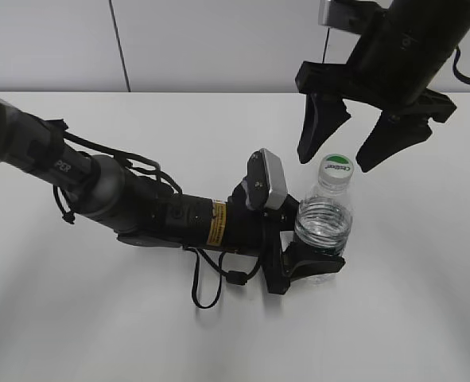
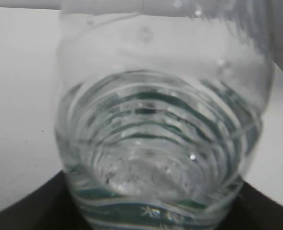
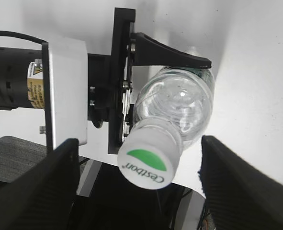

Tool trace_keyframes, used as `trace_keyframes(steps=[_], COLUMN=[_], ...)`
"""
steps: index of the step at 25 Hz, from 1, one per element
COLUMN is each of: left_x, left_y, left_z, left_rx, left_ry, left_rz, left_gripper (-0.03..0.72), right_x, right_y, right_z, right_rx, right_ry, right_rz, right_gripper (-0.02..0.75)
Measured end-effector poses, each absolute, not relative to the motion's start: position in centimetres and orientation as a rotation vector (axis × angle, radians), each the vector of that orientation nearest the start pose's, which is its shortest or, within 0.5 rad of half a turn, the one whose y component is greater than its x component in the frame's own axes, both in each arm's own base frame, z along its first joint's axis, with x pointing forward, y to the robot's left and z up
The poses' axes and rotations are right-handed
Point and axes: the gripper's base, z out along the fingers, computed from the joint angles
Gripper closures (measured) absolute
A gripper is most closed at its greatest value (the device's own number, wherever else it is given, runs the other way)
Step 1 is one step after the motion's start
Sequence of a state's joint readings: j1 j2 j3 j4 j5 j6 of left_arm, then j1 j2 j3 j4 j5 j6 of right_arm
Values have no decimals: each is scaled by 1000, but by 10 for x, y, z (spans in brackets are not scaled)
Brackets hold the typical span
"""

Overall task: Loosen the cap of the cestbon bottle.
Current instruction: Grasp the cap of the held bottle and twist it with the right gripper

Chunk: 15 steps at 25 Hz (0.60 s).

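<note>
The cestbon bottle (image 1: 324, 223) stands on the table (image 1: 99, 318), between the left pincer's (image 1: 302, 247) jaws, right pincer (image 1: 352, 142) above.

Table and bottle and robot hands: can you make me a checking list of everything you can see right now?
Surface: white table, plain and bare around the arms.
Job's things: cestbon bottle stands upright; white cap is on it, green mark showing.
Clutter: nothing seen.
Grippers: left gripper is closed around the bottle's lower body, holding it. Right gripper hangs open above the cap, one finger on each side, not touching.
Cables: black cable loops under the left arm onto the table.
Surroundings: pale wall behind the table.
</note>
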<state>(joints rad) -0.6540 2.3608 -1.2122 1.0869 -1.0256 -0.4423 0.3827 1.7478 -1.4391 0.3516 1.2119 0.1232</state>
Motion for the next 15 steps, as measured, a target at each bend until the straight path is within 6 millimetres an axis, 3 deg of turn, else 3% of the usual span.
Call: trace_keyframes(steps=[15], left_x=[295], left_y=[-313], left_z=[63], left_rx=[1397], left_ry=[1391], left_rz=[-1050], left_gripper=[185], right_x=[318], right_y=[158], right_z=[266], right_rx=[-266], right_ry=[3057], right_rz=[518], right_gripper=[148])
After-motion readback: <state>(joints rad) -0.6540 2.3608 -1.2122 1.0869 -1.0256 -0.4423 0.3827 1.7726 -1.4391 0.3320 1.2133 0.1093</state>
